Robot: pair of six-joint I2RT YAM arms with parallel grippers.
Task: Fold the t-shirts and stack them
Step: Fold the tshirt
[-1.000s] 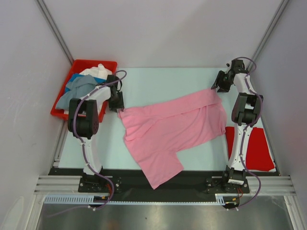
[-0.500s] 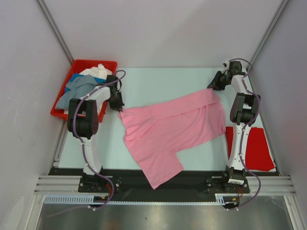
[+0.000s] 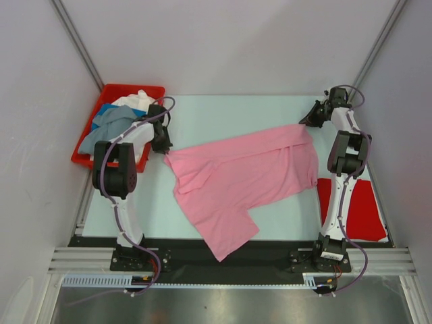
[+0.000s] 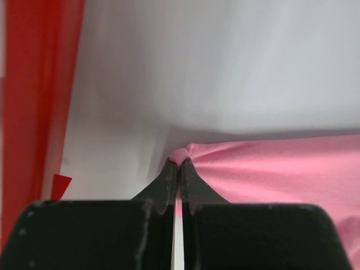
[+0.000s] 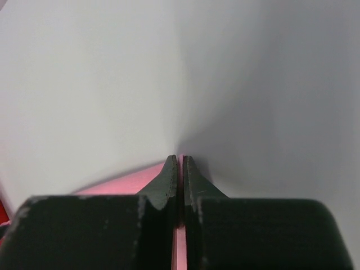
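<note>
A light pink t-shirt (image 3: 243, 179) lies spread across the middle of the table, one sleeve hanging toward the near edge. My left gripper (image 3: 165, 152) is shut on the pink shirt's left corner (image 4: 181, 153), where cloth bunches between the fingertips. My right gripper (image 3: 304, 123) is shut on the shirt's far right corner; pink cloth (image 5: 121, 184) shows between and beside its jaws. A red t-shirt (image 3: 354, 208) lies flat at the right. Grey-blue, blue and white shirts (image 3: 115, 121) are heaped in the bin.
The red plastic bin (image 3: 91, 160) stands at the far left, right beside my left arm; its red wall (image 4: 39, 101) fills the left of the left wrist view. White enclosure walls rise close behind the table's far edge and on both sides.
Both grippers have closed on the pink shirt's corners. The right gripper swung in onto the far right corner, and the shirt's far edge now looks pulled straighter between the two grips.
</note>
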